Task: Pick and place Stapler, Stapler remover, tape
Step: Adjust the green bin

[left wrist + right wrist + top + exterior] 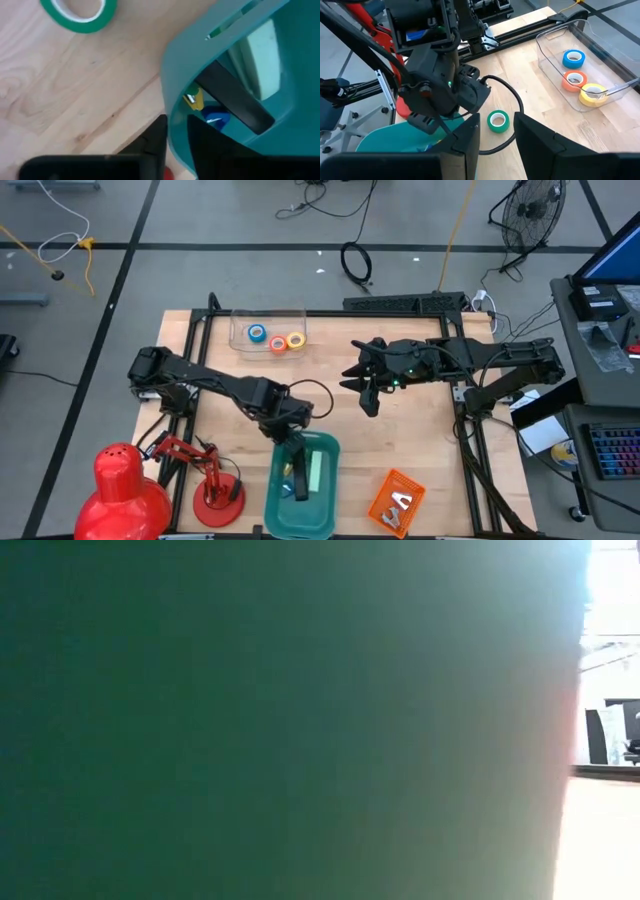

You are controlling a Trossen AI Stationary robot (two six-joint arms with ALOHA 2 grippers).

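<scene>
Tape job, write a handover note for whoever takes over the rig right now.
Left gripper: open, over the teal bin's rim.
Right gripper: open, empty, mid-table.
Blue tape, orange tape, yellow tape: in the clear tray.
Green tape: loose on the table by the bin.
Done: three tapes trayed.
Left: green tape; stapler and remover not clearly made out.
</scene>
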